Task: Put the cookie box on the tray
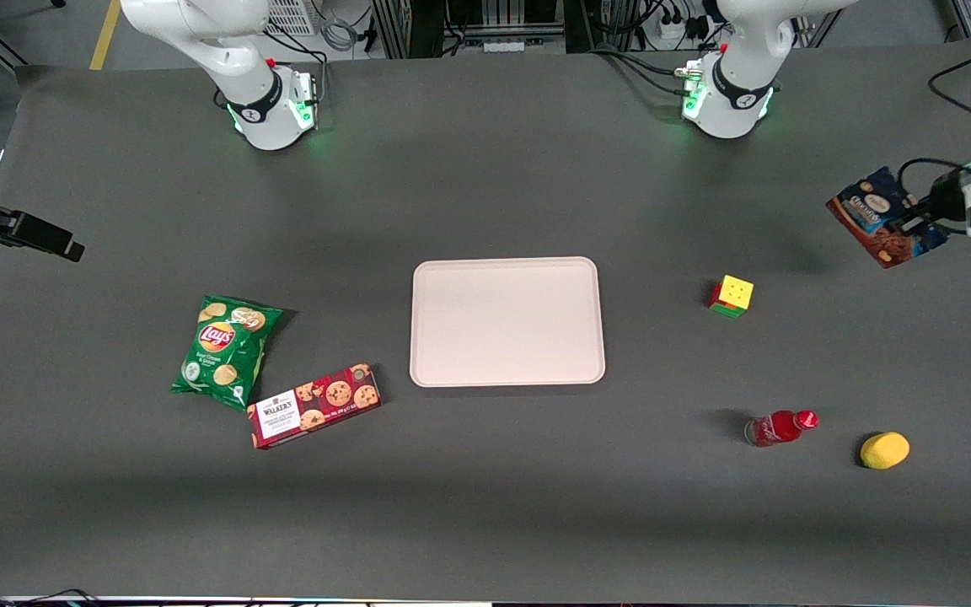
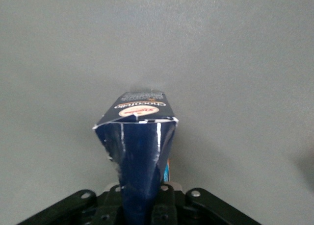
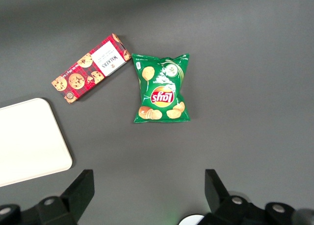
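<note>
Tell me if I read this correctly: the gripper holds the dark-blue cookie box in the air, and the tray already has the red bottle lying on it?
Not quite. The gripper does hold the cookie box in the air, toward the working arm's end of the table, but the tray has nothing on it. The front view shows the red bottle lying on the table, nearer the front camera than the tray, beside the lemon.

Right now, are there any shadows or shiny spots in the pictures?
Front view: soft dark shadows lie beside the tray and red bottle; green light glows at the arm bases. Left wrist view: the claw grips the cookie box, whose creased edges catch white glare.
</note>
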`<state>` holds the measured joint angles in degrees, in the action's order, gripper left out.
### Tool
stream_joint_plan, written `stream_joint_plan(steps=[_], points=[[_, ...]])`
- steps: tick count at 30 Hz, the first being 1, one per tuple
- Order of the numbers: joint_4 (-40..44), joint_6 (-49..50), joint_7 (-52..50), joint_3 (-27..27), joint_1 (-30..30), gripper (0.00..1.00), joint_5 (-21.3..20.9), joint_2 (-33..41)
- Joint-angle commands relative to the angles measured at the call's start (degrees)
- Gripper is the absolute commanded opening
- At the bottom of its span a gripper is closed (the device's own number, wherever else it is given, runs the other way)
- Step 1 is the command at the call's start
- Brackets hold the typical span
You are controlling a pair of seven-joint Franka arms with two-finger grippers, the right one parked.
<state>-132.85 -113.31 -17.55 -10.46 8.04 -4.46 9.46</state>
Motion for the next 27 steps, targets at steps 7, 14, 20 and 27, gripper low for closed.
stream_joint_plan(steps=[7,14,20,27], points=[[24.2,26.9,-0.3,5.0,-0.3,0.10,2.1,0.6],[26.9,28.8,-0.3,6.8,-0.4,0.09,5.1,0.7],[30.0,30.3,-9.5,13.8,-0.4,0.07,13.5,0.7],[30.5,24.3,-18.7,28.4,-0.4,0.04,16.3,-0.1]])
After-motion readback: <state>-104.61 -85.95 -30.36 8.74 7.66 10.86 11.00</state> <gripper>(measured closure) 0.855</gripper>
